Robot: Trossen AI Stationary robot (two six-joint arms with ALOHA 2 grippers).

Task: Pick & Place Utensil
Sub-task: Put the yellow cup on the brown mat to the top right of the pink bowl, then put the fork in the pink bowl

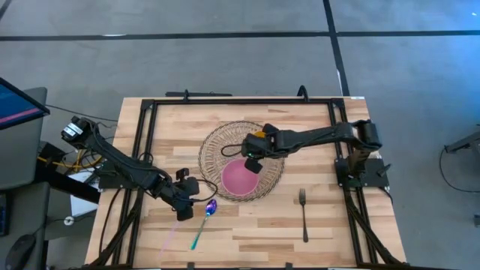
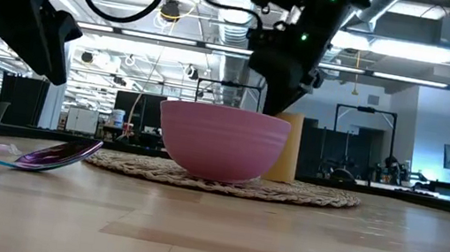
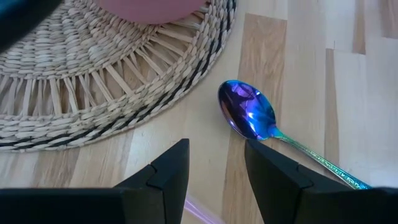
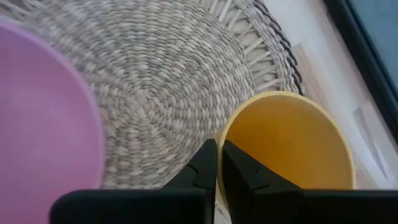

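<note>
Two arms in play. Left end effector (image 1: 187, 199) open, lower left of centre in high view, beside iridescent spoon (image 1: 204, 223) flat on desk (image 1: 255, 232). Right end effector (image 1: 253, 160) closed over woven mat (image 1: 214, 146), above pink bowl (image 1: 239, 178), near yellow cup (image 4: 292, 140).

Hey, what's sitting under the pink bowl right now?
The pink bowl rests on a round woven placemat, which lies on the wooden table. The mat shows all around the bowl; the patch directly beneath the bowl is covered, so nothing there can be checked.
</note>
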